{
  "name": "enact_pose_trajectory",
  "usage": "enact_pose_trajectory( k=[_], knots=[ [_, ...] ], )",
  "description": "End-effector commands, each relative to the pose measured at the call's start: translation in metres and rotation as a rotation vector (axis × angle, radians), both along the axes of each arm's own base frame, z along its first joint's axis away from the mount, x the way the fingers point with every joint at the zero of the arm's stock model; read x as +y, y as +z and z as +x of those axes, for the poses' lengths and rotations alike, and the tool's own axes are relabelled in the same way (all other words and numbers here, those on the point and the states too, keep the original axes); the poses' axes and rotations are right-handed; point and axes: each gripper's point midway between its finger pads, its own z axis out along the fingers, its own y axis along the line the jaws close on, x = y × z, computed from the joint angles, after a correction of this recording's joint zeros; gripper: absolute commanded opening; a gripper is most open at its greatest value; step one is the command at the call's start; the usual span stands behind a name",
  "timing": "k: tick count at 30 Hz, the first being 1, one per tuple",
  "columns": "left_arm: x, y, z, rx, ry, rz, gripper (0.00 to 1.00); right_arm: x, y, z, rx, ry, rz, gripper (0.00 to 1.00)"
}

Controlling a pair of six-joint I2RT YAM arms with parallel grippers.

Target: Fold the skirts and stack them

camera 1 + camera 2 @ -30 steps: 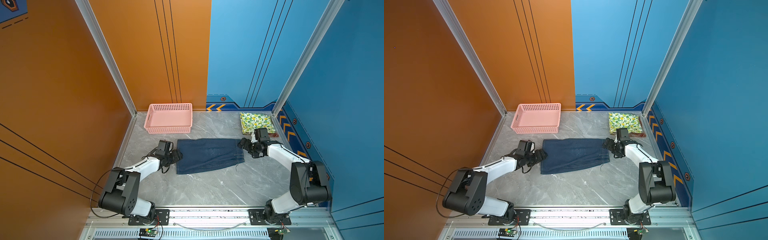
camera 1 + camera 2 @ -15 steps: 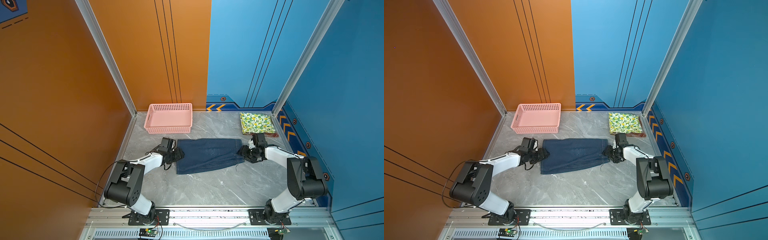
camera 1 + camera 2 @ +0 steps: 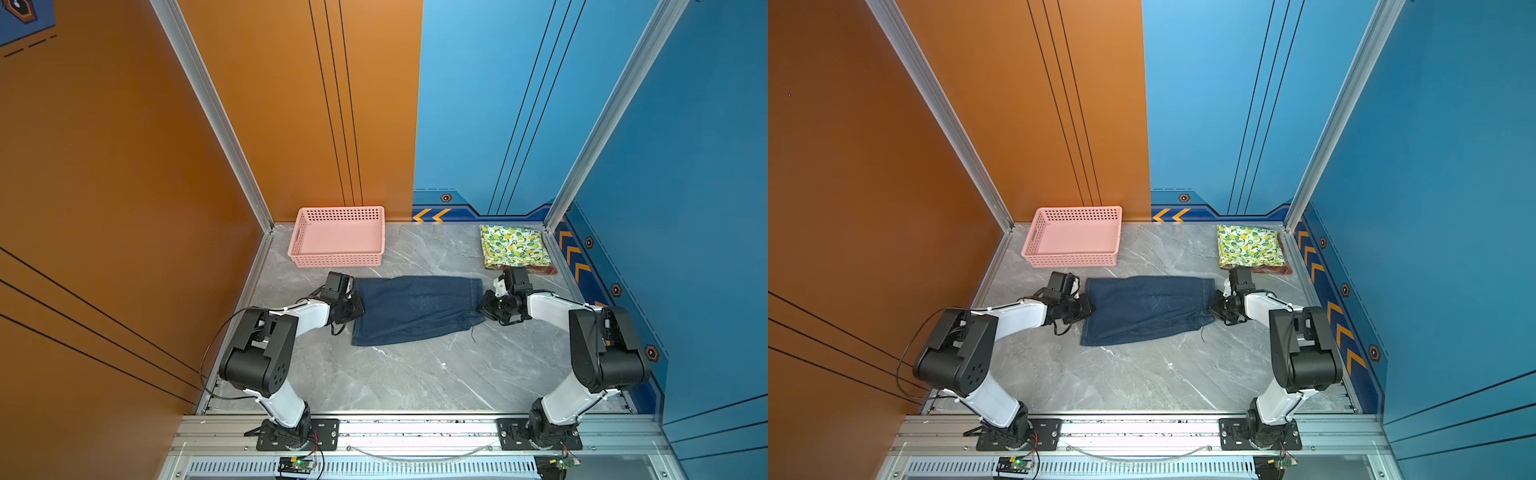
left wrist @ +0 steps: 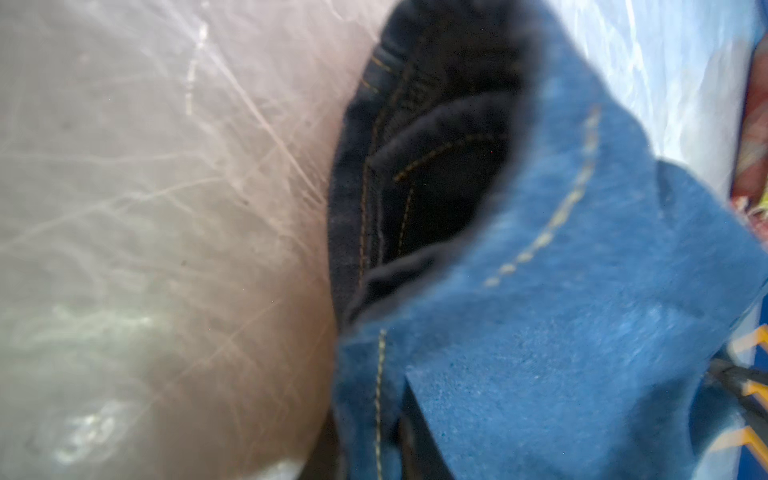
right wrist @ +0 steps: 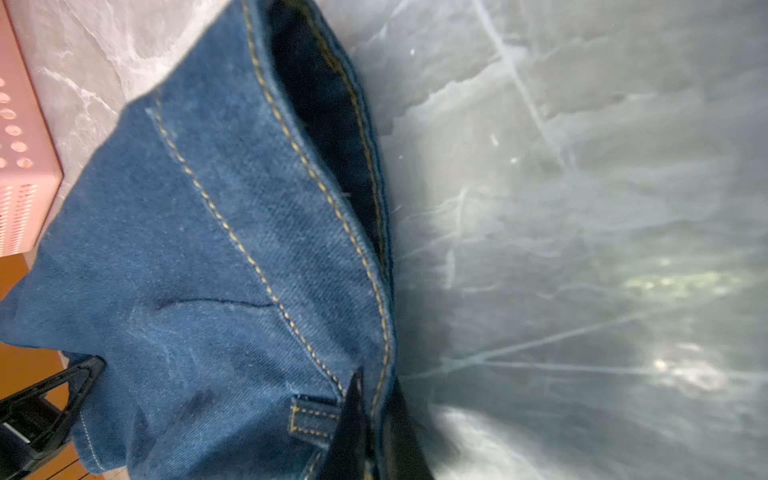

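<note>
left jaws clamped on the denim skirt (image 3: 415,309) at its left edge, right jaws pinched shut on its right edge by a belt loop. skirt lies flat mid-table (image 3: 415,374). lemon-print skirt (image 3: 513,245) sits folded in the far right corner atop the rust-red skirt (image 3: 540,270). pink basket (image 3: 338,259) at far left, apart from the denim.

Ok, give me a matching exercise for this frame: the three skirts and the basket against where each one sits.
1 denim skirt
2 lemon-print skirt
3 pink basket
4 rust-red skirt

A by the orange wall
B spread out in the middle
C top of the pile, far right corner
D only an edge showing, under another garment

Pairs: 1-B, 2-C, 3-A, 4-D.
</note>
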Motion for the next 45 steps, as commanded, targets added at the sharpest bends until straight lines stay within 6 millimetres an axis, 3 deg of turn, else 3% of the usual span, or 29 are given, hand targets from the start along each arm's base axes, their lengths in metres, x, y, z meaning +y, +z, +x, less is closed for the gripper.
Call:
enact_pose_trajectory(
  k=[1, 8, 16, 22, 26, 30, 31, 33, 35, 37, 40, 45],
  knots=[
    [0.006, -0.033, -0.027, 0.136, -0.004, 0.040, 0.07, 0.002, 0.020, 0.004, -0.049, 0.044, -0.070, 0.00],
    [0.004, -0.039, -0.029, 0.142, -0.003, 0.033, 0.00, 0.013, 0.067, 0.008, -0.159, 0.125, -0.216, 0.00],
    [-0.004, -0.043, -0.029, 0.142, -0.020, 0.022, 0.00, 0.057, 0.110, 0.003, -0.265, 0.287, -0.345, 0.00],
    [-0.011, -0.047, -0.030, 0.143, -0.030, 0.008, 0.00, 0.127, 0.131, 0.004, -0.339, 0.436, -0.317, 0.00],
    [-0.015, -0.049, -0.031, 0.142, -0.031, 0.001, 0.00, 0.202, 0.136, 0.001, -0.366, 0.550, -0.234, 0.00],
    [-0.020, -0.052, -0.034, 0.144, -0.033, -0.012, 0.00, 0.285, 0.146, -0.009, -0.371, 0.634, -0.017, 0.00],
    [-0.020, -0.052, -0.035, 0.146, -0.034, -0.015, 0.00, 0.298, 0.153, -0.010, -0.375, 0.639, 0.051, 0.06],
    [-0.021, -0.053, -0.038, 0.150, -0.034, -0.021, 0.00, 0.314, 0.171, -0.006, -0.411, 0.619, 0.185, 0.45],
    [-0.023, -0.053, -0.040, 0.151, -0.037, -0.032, 0.00, 0.311, 0.183, 0.001, -0.435, 0.582, 0.246, 0.65],
    [-0.025, -0.054, -0.042, 0.150, -0.040, -0.038, 0.00, 0.295, 0.185, 0.009, -0.446, 0.531, 0.235, 0.76],
    [-0.028, -0.055, -0.045, 0.153, -0.035, -0.059, 0.00, 0.251, 0.174, 0.023, -0.440, 0.423, 0.134, 0.80],
    [-0.046, -0.057, -0.054, 0.153, -0.031, -0.116, 0.00, 0.194, 0.140, 0.018, -0.370, 0.356, -0.140, 0.80]
  ],
)
